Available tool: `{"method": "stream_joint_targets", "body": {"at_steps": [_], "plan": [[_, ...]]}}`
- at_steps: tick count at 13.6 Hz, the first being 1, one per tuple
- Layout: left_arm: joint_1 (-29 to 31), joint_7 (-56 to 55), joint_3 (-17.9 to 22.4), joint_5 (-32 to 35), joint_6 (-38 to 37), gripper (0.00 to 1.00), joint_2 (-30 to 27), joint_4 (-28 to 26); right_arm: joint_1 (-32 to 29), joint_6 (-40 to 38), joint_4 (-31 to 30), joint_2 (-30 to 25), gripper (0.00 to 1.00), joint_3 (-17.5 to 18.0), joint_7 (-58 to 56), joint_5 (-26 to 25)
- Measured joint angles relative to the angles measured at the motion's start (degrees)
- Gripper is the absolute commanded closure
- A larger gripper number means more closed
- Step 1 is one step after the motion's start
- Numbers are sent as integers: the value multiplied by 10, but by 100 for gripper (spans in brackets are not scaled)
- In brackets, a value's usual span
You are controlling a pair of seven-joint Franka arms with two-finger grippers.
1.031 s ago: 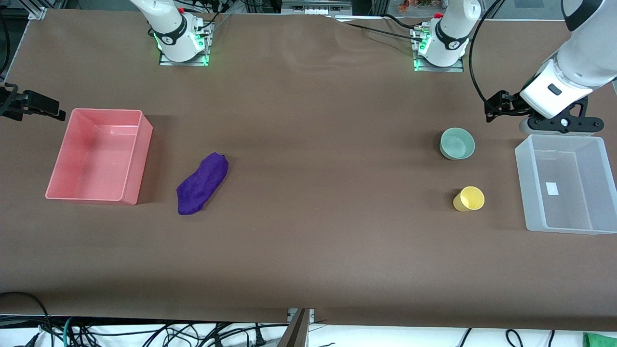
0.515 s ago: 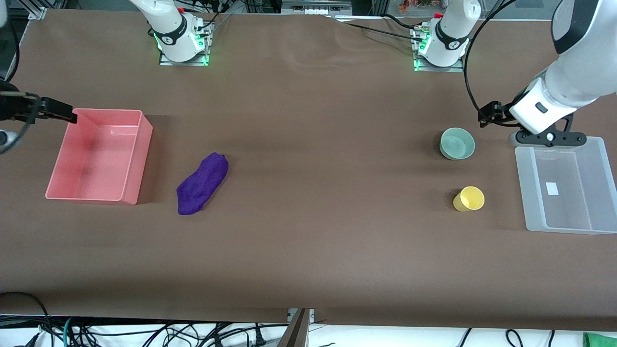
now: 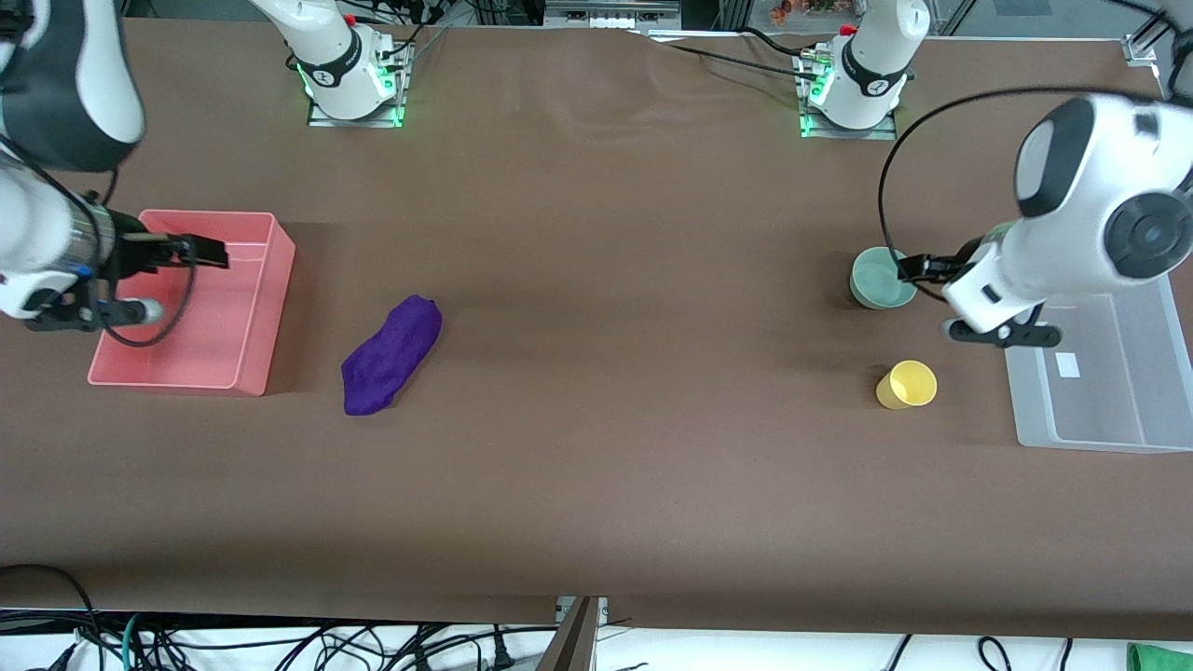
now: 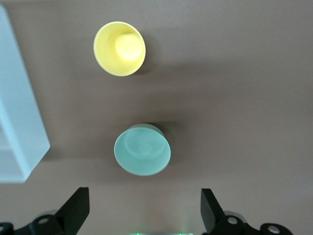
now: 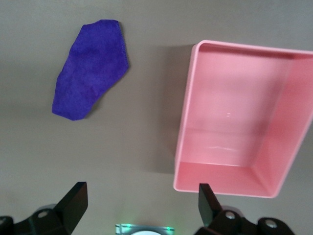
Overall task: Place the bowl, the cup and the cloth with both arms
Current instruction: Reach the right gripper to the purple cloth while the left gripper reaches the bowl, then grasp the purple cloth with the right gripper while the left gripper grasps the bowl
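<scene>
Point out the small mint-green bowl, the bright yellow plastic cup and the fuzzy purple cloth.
mint-green bowl (image 4: 142, 150): left wrist view, inside bottom.
yellow plastic cup (image 3: 910, 383): front view, open mouth.
purple cloth (image 3: 390, 355): front view, middle of the lump.

The bowl (image 3: 876, 280) is small, round and pale mint green, and it stands upright and empty, just below the wide-open left gripper (image 4: 144, 210). The cup (image 3: 907, 384) is bright yellow and tapered; it stands upright with its mouth up, nearer to the front camera than the bowl and apart from it. The cloth (image 3: 390, 354) is a deep purple, fuzzy, long lump, lying flat to one side of the wide-open right gripper (image 5: 142, 208).
</scene>
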Motion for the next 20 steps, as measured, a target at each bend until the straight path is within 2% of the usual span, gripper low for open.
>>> {"method": "stream_joint_targets", "body": {"at_steps": [2,5,7,10,11,12,13,14,15,20], "plan": [[32,96,1,0,66,0,4,-54,0,51,-38,3,0,11,45,8],[60,194,1,0,149,0,-2,-140,2,160,-104,23,0,53,133,9],[59,239,-2,0,241,0,-14,-222,14,240,-147,45,0,70,181,9],[57,304,-3,0,392,0,-17,-332,23,344,-203,70,0,72,200,9],[56,318,-3,3,426,10,-16,-356,26,368,-215,77,0,72,212,9],[56,326,-3,17,459,44,-14,-377,31,389,-222,86,0,72,228,9],[56,328,-3,43,484,69,-12,-389,37,409,-227,94,0,72,242,9],[56,330,-3,72,498,81,-11,-395,49,439,-230,110,0,72,259,9],[56,336,-3,79,499,82,-11,-395,53,454,-231,118,0,72,267,9],[56,369,-3,82,501,58,-15,-393,71,525,-233,168,2,72,290,9]]}}
